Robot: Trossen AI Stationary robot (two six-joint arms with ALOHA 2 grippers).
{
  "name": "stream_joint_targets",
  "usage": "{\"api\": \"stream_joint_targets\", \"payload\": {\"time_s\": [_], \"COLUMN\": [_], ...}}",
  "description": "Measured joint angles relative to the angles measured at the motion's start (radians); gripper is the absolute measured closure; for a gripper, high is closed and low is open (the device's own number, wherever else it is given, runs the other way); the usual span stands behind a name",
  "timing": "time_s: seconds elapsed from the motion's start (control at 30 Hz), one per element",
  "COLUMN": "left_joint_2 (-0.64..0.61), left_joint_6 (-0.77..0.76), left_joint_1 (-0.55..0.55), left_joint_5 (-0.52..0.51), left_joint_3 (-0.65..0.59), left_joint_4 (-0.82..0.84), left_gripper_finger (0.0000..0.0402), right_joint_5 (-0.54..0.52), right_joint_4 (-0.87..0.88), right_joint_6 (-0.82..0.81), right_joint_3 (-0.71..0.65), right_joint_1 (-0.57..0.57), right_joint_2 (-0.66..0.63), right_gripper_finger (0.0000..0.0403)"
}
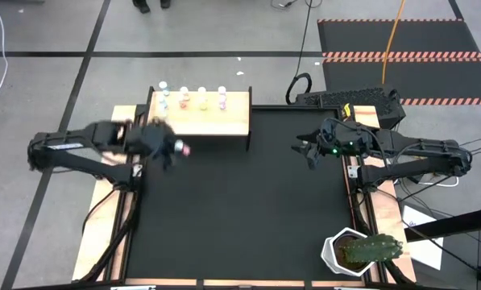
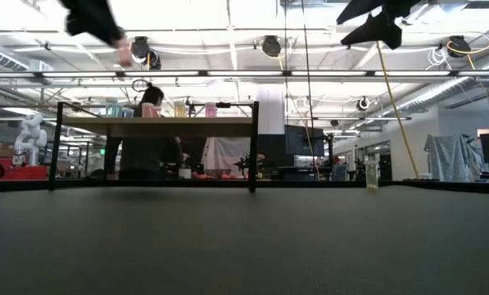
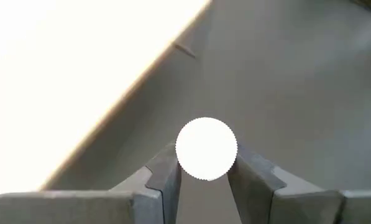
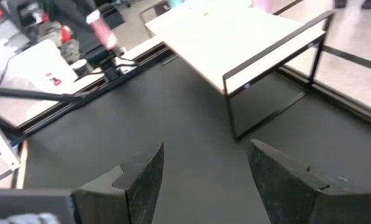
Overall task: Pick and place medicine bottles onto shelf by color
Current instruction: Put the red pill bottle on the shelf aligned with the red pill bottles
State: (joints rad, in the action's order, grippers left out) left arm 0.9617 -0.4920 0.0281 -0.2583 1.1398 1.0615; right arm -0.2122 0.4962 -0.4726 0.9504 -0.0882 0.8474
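Left gripper (image 1: pixel 178 150) raised beside the shelf's (image 1: pixel 224 122) near left corner, clamped on a pink bottle (image 1: pixel 184 149), white cap showing between its fingers (image 3: pixel 166 177). Five more bottles (image 1: pixel 202 99) lined along the shelf's far edge. Right gripper (image 1: pixel 307 150) idle, jaws apart, holding nothing, near the table's right side.

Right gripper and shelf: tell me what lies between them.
Only bare black mat between the right gripper and the shelf, per the high view.

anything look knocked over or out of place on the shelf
Nothing stands out. The bottles on the shelf stand upright in a row along its far edge. The left pincer holds a pink bottle beside it.
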Motion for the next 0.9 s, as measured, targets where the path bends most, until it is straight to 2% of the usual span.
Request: {"api": "stream_joint_targets", "payload": {"time_s": [0.2,0.3,0.4,0.53,0.9], "left_joint_2": [0.118,0.187,0.248,0.302,0.35], "left_joint_6": [0.267,0.378,0.425,0.496,0.56], "left_joint_1": [0.386,0.539,0.651,0.733,0.8], "left_joint_5": [0.002,0.064,0.145,0.206,0.21], "left_joint_3": [0.177,0.216,0.222,0.205,0.145], "left_joint_4": [0.015,0.017,0.02,0.006,-0.016], "left_gripper_finger": [0.0282,0.0282,0.0282,0.0282,0.0282], "right_joint_5": [0.0,0.001,0.005,0.006,0.005], "right_joint_4": [-0.023,-0.025,-0.024,-0.013,0.032], "right_joint_6": [0.021,0.022,0.022,0.022,0.028], "right_joint_3": [0.0,0.0,0.0,0.0,0.0], "right_joint_1": [-0.071,-0.102,-0.118,-0.128,-0.129], "right_joint_2": [0.0,0.0,0.0,0.0,0.0], "right_gripper_finger": [0.0177,0.0177,0.0177,0.0177,0.0177]}}
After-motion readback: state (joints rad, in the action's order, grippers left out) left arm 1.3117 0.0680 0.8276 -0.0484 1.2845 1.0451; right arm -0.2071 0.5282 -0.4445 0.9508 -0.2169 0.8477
